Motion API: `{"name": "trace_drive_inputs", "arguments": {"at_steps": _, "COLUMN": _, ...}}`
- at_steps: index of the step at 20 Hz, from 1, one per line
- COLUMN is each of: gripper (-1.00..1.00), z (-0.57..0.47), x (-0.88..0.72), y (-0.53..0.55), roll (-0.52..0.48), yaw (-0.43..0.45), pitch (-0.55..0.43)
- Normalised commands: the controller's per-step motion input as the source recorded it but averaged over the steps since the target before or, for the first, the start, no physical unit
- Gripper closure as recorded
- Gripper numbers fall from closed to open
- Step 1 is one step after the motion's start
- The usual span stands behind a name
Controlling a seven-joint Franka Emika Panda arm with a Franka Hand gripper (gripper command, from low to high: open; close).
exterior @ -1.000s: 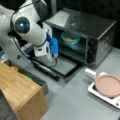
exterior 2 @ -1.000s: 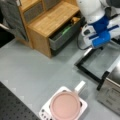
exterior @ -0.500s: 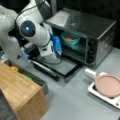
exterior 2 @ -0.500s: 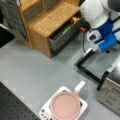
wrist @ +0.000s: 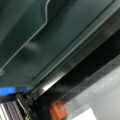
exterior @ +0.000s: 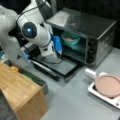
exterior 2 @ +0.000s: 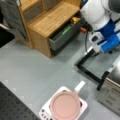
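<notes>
- The gripper (exterior: 26, 53) is seen over the oven door (exterior: 57, 66), close to the oven's opening, at a front view's left; in a front view (exterior 2: 91, 51) it is placed at the far end of that door (exterior 2: 100, 66).
- How far the jaws stand apart cannot be told, since they are hidden behind the arm's wrist in both front views and only a dark, ridged part is shown at the bottom left of the wrist view. Nothing is seen held between them.
- The door is folded down flat and is laid open in front of the toaster oven (exterior: 92, 32); its dark handle bar (exterior: 46, 70) is set along the front edge.
- In the wrist view, the dark inside of the oven fills most of the frame, with its metal edge strip (wrist: 75, 62) run diagonally below.
- 1 teal bowl (exterior: 70, 38) with something orange in it is seen inside the oven.
- A wooden cabinet (exterior 2: 50, 20) with 1 open drawer (exterior 2: 65, 33) is stood near the arm.
- A pink pan (exterior 2: 65, 106) is set on a white hob (exterior 2: 45, 112), well apart from the gripper.
</notes>
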Motion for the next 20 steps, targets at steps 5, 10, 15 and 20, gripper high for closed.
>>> {"name": "trace_drive_inputs", "arguments": {"at_steps": 5, "gripper": -1.00, "z": -0.12, "x": 0.02, "y": 0.15, "roll": 0.106, "yaw": 0.011, "pitch": -0.090}}
{"name": "trace_drive_inputs", "arguments": {"at_steps": 10, "gripper": -1.00, "z": -0.18, "x": 0.02, "y": 0.19, "roll": 0.097, "yaw": -0.018, "pitch": -0.119}}
{"name": "trace_drive_inputs", "arguments": {"at_steps": 15, "gripper": -1.00, "z": -0.19, "x": -0.01, "y": 0.18, "roll": 0.114, "yaw": -0.039, "pitch": -0.109}}
{"name": "trace_drive_inputs", "arguments": {"at_steps": 20, "gripper": -1.00, "z": -0.16, "x": -0.03, "y": 0.10, "roll": 0.135, "yaw": -0.043, "pitch": -0.104}}
